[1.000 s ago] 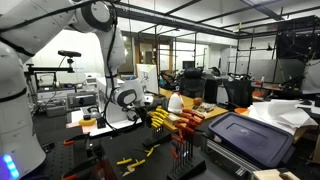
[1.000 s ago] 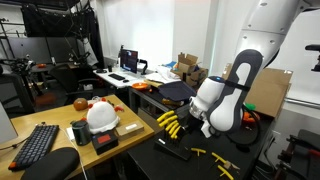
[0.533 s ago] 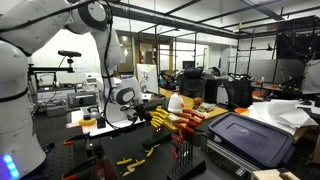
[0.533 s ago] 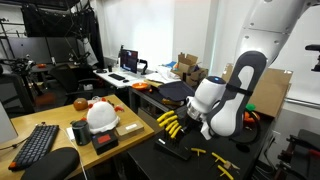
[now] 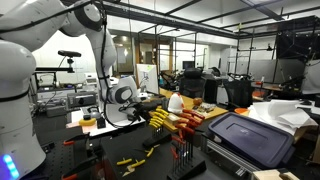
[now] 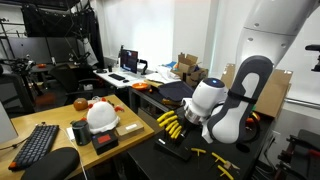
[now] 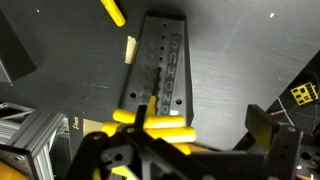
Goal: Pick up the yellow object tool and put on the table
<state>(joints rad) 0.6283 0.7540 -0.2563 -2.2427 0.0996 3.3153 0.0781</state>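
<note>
Yellow plastic shows right at the tips of the black two-finger gripper (image 7: 148, 152), whose jaws stand wide apart with nothing between them. In the wrist view the nearest yellow-handled tool (image 7: 168, 131) sits just ahead of the fingertips; whether it touches them I cannot tell. Its stubby handle lies crosswise in that view, roughly along the line from one finger to the other. My judgement is that the wrist must turn or shift so the jaws can close across the handle rather than along it. A second yellow handle (image 7: 128, 116) lies just beside it, off to one side of the gripper, close enough to be caught in the same grasp. Beyond both, straight ahead of the gripper, the black perforated tool rack (image 7: 165, 60) runs lengthwise away from the fingers, resting on the dark matte tabletop (image 7: 245, 70). Farthest off, a loose yellow stick (image 7: 112, 12) lies on that surface. In both exterior views the gripper (image 5: 141, 101) (image 6: 190, 112) hangs beside the cluster of yellow handles (image 5: 158, 118) (image 6: 170, 123). In an exterior view, red-handled tools (image 5: 186, 123) stand past that cluster.
</note>
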